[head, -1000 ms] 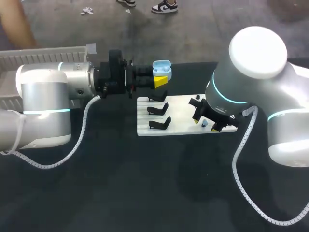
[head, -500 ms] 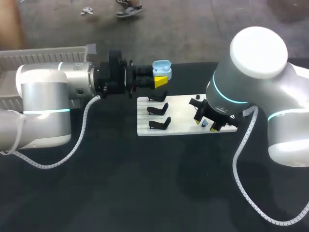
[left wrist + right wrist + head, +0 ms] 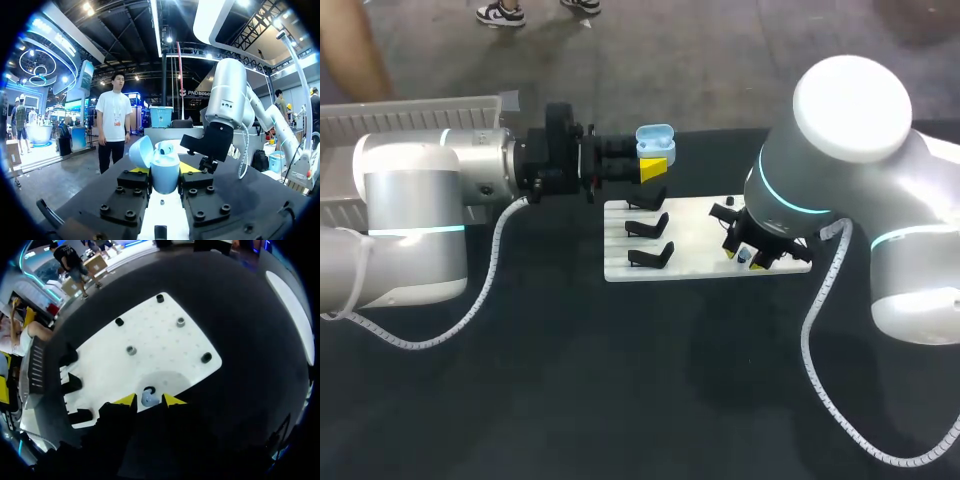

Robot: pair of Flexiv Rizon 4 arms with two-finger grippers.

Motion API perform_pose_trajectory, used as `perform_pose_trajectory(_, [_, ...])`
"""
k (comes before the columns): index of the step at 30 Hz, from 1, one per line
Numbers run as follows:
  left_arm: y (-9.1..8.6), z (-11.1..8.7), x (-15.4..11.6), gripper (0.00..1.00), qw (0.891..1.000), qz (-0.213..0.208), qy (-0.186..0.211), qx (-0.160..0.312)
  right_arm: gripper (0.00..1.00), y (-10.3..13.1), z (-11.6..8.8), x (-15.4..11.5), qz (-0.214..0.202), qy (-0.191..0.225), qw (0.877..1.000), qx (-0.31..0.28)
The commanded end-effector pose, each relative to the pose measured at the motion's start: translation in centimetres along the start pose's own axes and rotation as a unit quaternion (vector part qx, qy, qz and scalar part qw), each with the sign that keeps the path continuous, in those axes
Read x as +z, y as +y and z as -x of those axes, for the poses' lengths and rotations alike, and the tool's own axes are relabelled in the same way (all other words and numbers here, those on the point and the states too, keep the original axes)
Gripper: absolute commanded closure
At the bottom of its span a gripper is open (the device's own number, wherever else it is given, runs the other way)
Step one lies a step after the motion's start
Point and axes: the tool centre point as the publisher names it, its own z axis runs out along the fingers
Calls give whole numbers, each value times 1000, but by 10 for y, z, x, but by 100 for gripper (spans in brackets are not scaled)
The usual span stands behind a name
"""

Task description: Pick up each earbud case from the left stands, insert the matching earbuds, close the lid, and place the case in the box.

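Left gripper [image 3: 654,162] is clamped on the pale blue case [image 3: 655,140] — lid open, held up over the far edge of the white board [image 3: 695,225], above the black stands [image 3: 648,226]. Right gripper [image 3: 748,256] sits low at the board's near right edge, fingers apart, straddling a blue earbud [image 3: 149,399] — a sliver of gap shows on each side.
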Motion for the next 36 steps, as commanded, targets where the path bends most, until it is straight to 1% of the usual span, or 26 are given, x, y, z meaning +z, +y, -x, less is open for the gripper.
perform_pose_trajectory(1, [1, -1, 0, 100, 1000, 0, -1, 1, 73, 1, 1, 3, -2, 1, 1000, 0])
perform_pose_trajectory(8, [1, -1, 0, 100, 1000, 0, -1, 1, 72, 0, 1, 4, -5, 0, 1000, 1])
perform_pose_trajectory(13, [1, -1, 0, 100, 1000, 0, -1, 1, 75, 0, 2, 4, -7, -2, 1000, 2])
perform_pose_trajectory(15, [1, -1, 0, 100, 1000, 0, -1, 1, 79, 0, 3, 5, -8, -3, 1000, 2])
perform_pose_trajectory(17, [1, -1, 0, 100, 1000, 0, -1, 1, 89, -1, 4, 6, -9, -4, 1000, 2])
perform_pose_trajectory(18, [1, -1, 0, 100, 1000, 0, -1, 1, 100, -1, 4, 6, -10, -3, 1000, 3])
perform_pose_trajectory(23, [1, -1, 0, 100, 1000, 0, -1, 1, 100, -1, 4, 5, -10, -4, 1000, 2])
perform_pose_trajectory(29, [1, -1, 0, 100, 1000, 0, -1, 1, 100, -2, 5, -15, -12, 3, 1000, -6])
perform_pose_trajectory(32, [1, -1, 0, 100, 1000, 0, -1, 1, 100, -1, 4, -34, -12, 9, 1000, -23])
perform_pose_trajectory(36, [1, -1, 0, 100, 1000, 0, -1, 1, 100, 3, 1, -59, -14, 35, 998, -50])
